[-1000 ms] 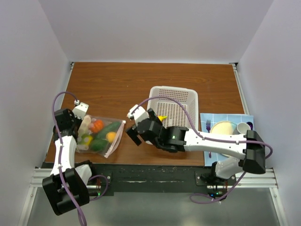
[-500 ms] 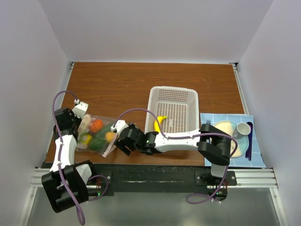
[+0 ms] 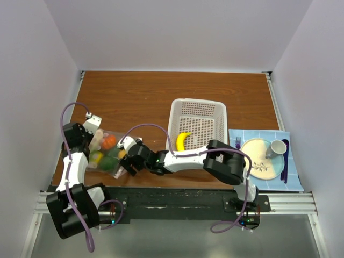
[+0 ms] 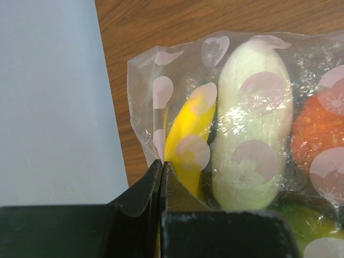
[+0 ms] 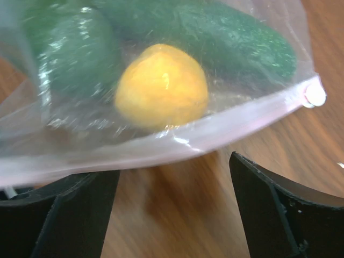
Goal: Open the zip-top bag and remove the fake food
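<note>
Since the earlier frames, the right arm had extended away from the white perforated plastic basket [image 3: 198,103], bringing the right gripper [image 3: 129,162] up to the bag. The left arm had held its position.

The clear, faintly pink-tinted zip-top bag [image 3: 114,171] lay on the brown wooden surface [image 3: 134,97], left of the basket and apart from it. Its zip strip [image 5: 215,131] was on the side facing the basket.

The right gripper's fingers [image 5: 279,215] stood wide apart, one on each side of a section of the zip strip, gripping nothing. Whether they touched the plastic cannot be told.

The left gripper [image 4: 162,164] was at the bag edge farthest from the basket. Its fingers [image 4: 137,188] were fully closed on the plastic of that edge.

The glossy plastic fake food [image 3: 109,142] was inside the bag:
- a white oval piece [image 4: 252,140]
- a yellow curved piece [image 4: 191,134]
- an orange piece [image 4: 320,134]
- a round yellow piece [image 5: 161,86]
- a dark green cucumber [image 5: 231,37]

One yellow plastic banana [image 3: 184,141] lay inside the basket.
</note>
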Tool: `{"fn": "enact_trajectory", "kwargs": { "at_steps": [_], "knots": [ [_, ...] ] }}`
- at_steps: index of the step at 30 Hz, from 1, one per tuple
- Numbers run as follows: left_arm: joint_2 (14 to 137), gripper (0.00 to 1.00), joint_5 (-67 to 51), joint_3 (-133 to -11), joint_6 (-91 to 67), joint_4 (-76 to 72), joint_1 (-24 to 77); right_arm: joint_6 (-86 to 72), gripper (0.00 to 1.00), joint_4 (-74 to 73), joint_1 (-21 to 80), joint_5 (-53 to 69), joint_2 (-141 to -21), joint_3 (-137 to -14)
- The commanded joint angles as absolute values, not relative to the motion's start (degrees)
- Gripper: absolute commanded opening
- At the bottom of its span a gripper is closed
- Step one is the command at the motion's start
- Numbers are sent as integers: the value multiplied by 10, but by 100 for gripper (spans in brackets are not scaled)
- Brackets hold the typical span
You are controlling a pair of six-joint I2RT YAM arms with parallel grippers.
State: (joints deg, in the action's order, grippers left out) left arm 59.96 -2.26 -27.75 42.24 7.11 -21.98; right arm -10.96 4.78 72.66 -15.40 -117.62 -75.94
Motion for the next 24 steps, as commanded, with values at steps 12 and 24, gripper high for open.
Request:
{"fn": "enact_trajectory", "kwargs": {
  "at_steps": [12, 24],
  "knots": [
    [679, 0, -48, -236, 480, 160, -172, -128, 99, 174, 700, -85, -1230, -827],
    [693, 0, -29, -247, 442, 168, -137, -165, 87, 187, 700, -56, -1271, -830]
  ]
}}
